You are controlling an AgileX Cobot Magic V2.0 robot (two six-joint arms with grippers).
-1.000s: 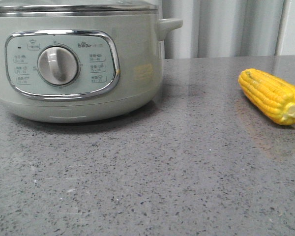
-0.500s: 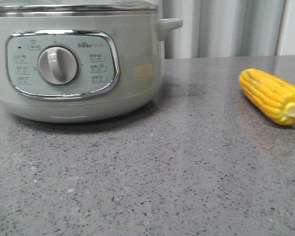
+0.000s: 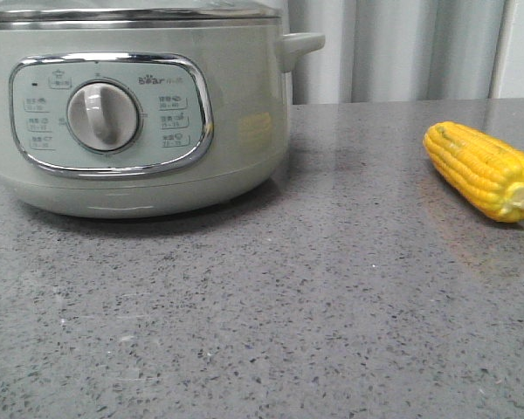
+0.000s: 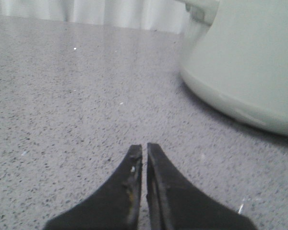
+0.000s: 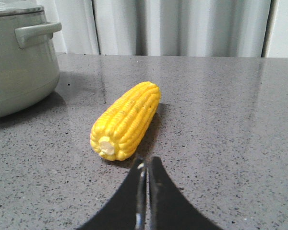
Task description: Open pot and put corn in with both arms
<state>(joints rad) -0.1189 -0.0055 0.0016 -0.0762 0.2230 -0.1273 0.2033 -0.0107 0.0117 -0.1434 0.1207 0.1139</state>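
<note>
Your pot (image 3: 131, 113) sat at the left of the grey speckled surface (image 3: 288, 305), its control panel and dial (image 3: 102, 116) facing the front camera, and the steel rim with what looked like a lid edge above it was cut off by the top of that view, so I judged it was not yet opened. That placement put the pot on the left arm's side, which suits that arm taking the lid. The corn (image 3: 485, 170) lay on its side well apart from the pot, at the right of the surface, its pale stub end turned toward the camera; lying flat and clear of everything, it was free to be pinched across its width. You had the right end effector (image 5: 145, 175) low over the surface just beside the stub end, fingers pressed together and gripping nothing, so it would have needed to spread before it could take the cob. The left end effector (image 4: 144, 160) was likewise pressed together and empty, low over bare surface with the pot's curved wall (image 4: 249, 62) near but not touching. Neither arm appeared in the front view.
</note>
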